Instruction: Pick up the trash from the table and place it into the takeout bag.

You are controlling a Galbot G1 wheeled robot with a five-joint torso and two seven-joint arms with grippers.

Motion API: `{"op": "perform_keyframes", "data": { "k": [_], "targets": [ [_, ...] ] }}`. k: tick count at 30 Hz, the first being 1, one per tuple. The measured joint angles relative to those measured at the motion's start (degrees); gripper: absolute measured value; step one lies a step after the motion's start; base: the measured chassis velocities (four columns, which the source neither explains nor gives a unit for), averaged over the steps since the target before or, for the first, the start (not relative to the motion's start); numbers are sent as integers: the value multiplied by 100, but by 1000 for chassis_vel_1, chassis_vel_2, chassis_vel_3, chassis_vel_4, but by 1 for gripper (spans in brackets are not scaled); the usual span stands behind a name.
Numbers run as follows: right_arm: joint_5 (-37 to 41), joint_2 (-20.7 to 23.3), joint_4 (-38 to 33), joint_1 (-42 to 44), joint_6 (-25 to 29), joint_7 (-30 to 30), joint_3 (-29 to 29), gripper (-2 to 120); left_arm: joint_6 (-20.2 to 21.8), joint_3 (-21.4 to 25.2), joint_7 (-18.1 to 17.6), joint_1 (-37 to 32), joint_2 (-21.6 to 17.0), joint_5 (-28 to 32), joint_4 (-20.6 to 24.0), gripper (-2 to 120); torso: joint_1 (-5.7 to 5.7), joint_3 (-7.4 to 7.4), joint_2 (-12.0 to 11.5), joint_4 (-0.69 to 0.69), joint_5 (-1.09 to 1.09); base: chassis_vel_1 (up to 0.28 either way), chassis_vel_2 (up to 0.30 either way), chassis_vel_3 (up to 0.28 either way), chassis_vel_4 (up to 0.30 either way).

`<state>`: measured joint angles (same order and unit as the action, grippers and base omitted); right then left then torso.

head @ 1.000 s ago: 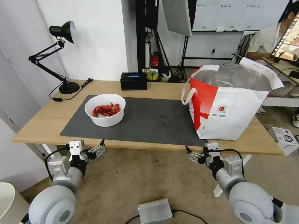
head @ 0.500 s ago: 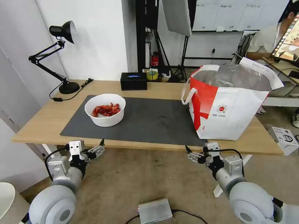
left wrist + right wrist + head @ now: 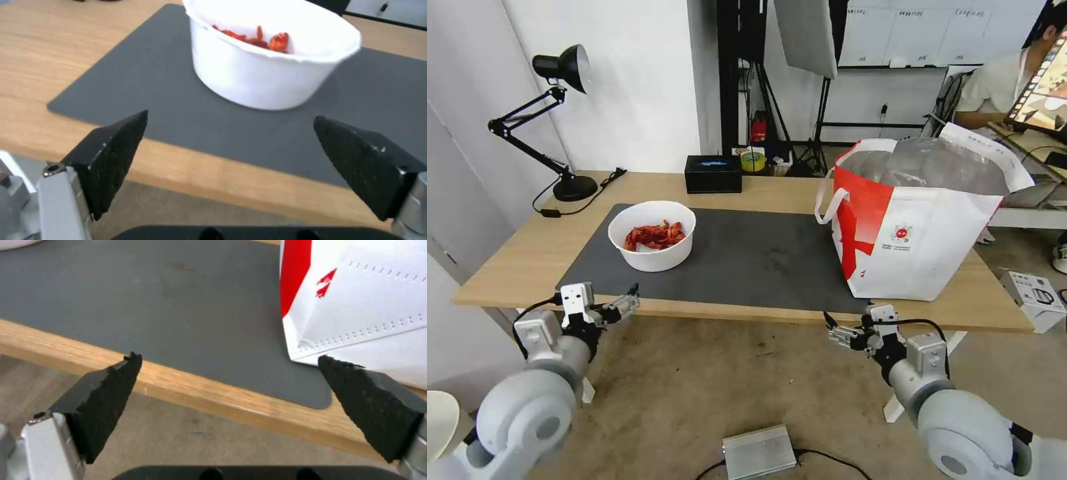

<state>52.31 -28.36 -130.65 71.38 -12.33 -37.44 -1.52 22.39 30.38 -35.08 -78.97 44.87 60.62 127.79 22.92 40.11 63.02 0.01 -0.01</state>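
The trash in sight is a white round bowl [image 3: 652, 235] of red crayfish shells, standing on the left part of the dark grey mat [image 3: 747, 260] on the table [image 3: 520, 253]. The takeout bag [image 3: 920, 220], white with red sides and foil lining, stands open at the table's right end. My left gripper [image 3: 627, 300] hangs open just above the table's front edge, in front of the bowl [image 3: 267, 66]; its wrist view shows the bowl facing it. My right gripper [image 3: 835, 328] is open at the front edge, near the bag's corner [image 3: 365, 306].
A black desk lamp [image 3: 560, 120] stands at the back left with its cord on the table. A black rectangular box [image 3: 713, 174] sits at the back edge, a tape roll [image 3: 752, 161] behind it. A metal box [image 3: 758, 452] lies on the floor.
My left arm has shifted left and forward toward the table's front edge, still open. The right arm, bowl and bag have not moved.
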Motion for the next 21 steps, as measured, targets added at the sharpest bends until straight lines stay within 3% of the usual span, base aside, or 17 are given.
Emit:
{"op": "perform_keyframes", "data": {
  "k": [4, 9, 21],
  "targets": [
    [0, 0, 0, 0, 0, -1, 0, 100, 37, -202, -252, 544, -245, 628, -294, 100, 0, 0, 0, -1, -1, 0, 0, 0, 0],
    [0, 0, 1, -1, 1, -3, 0, 100, 74, -726, -521, 1704, -564, 1730, -869, 100, 0, 0, 0, -1, 0, 0, 0, 0, 0],
    [0, -1, 1, -1, 0, -2, 0, 100, 180, -1513, -744, 3185, -732, 3269, -1852, 100, 1, 0, 0, 0, 0, 0, 0, 0, 0]
  ]
}}
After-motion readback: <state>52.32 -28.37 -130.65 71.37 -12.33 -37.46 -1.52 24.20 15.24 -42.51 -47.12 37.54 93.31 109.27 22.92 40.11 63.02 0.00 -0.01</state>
